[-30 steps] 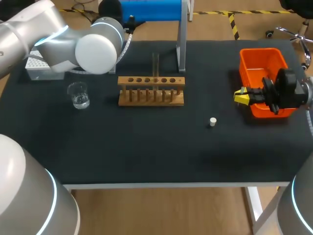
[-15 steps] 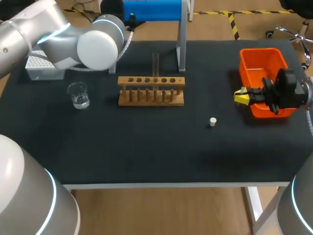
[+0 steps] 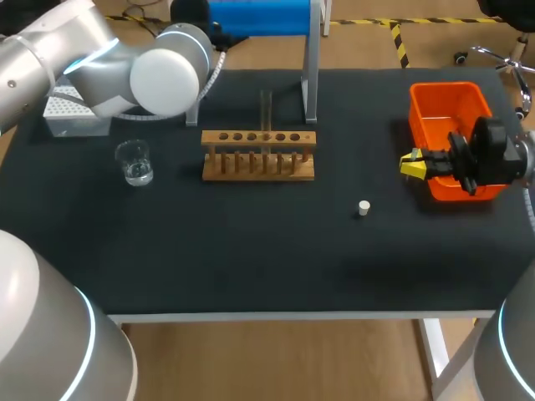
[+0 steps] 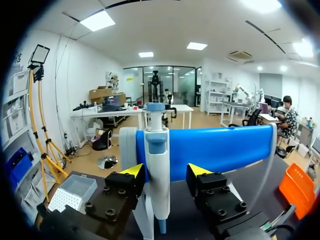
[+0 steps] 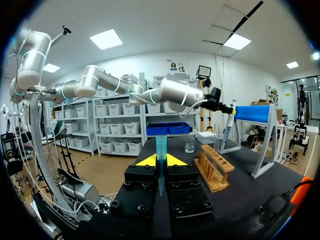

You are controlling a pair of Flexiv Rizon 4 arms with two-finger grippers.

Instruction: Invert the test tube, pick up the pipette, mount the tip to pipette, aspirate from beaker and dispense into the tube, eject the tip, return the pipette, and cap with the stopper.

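Left jaws astride pipette [image 4: 159, 175] — right jaws pinching tip [image 5: 161, 148]

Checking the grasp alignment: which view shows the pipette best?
Left wrist view: the pipette hangs close up between the fingers of the open left claw. The right wrist view shows it small, far off; the head view does not show it.

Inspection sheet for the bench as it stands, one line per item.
Surface: black table, no spill seen.
Job's things: test tube upright in wooden rack; beaker and stopper on table; pipette hanging on blue stand.
Clutter: orange bin, tip box.
Grippers: left gripper open around pipette; right gripper shut on blue tip.
Cables: cable loops at left arm's wrist.
Surroundings: shelves with bins, desks, a seated person.
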